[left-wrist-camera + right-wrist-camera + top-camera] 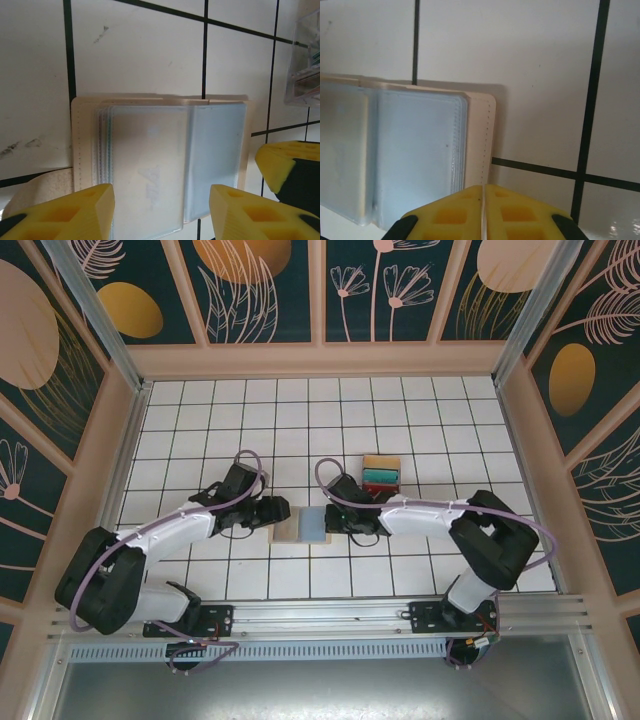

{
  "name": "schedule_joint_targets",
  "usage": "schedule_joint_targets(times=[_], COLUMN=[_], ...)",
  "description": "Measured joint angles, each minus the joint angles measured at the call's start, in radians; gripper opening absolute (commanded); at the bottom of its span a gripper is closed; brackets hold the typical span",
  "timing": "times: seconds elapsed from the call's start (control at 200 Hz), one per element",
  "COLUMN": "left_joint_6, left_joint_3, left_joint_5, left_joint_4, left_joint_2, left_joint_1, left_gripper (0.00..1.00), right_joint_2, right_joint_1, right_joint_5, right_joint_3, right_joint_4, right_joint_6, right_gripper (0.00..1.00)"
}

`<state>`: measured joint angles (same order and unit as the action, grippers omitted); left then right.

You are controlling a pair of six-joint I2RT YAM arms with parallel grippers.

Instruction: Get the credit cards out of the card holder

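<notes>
Tan, leather-look card holder (300, 526) lies opened flat on the white tiled table (200, 420), between the two arms and just ahead of both wrists. Its clear plastic sleeves (145, 170) face up.

- Done so far: a small fanned stack of cards (381, 476) rests in a clear plastic box on the tiles beyond the holder, near it but not touching. Yellowish, teal and red edges show. These count as out.
- Left to do: the right half of the holder reads pale blue from above, and the right wrist view shows a light blue card (420, 150) inside the sleeve there. At least this one is not yet pulled.
- The left half looks milky and layered. Several sleeve edges are stacked there, and through the glare I cannot tell if any of them hold a card.

Left gripper (160, 200): fingers spread wide, low over the near edge of the holder, straddling the sleeve stack. Nothing is between them.

Right gripper (482, 192): yellow fingers pressed together, tips at or just beside the stitched right edge of the holder. The closed tips may be bearing down on that edge to pin it, but contact is unclear from this angle. They do not appear to hold a card.

Judgement: the task is partly through, with some cards removed and the blue one waiting. The next move likely calls for one side steadying the holder while the other works a fingertip onto the card's exposed edge. The thin, slick plastic could lift the whole holder with it.
</notes>
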<state>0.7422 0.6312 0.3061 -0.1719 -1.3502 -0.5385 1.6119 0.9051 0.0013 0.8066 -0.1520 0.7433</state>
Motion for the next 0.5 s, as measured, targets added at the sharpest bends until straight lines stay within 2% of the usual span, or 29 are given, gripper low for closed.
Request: schedule_joint_targets(times=[0.285,0.5], left_joint_6=[-0.009,-0.01], left_joint_3=[0.019,0.019], left_joint_5=[-0.005,-0.011], left_joint_4=[-0.013,-0.014], left_joint_2=[-0.032,-0.066], left_joint_1=[-0.036,-0.04], left_gripper=[0.54,0.54], right_joint_2=[0.037,0.044], right_joint_1=[0.0,0.0], right_joint_5=[-0.014,-0.023], right_joint_3=[0.0,0.0], right_joint_4=[0.015,0.032], right_joint_6=[0.022,0.025], right_gripper=[0.03,0.02])
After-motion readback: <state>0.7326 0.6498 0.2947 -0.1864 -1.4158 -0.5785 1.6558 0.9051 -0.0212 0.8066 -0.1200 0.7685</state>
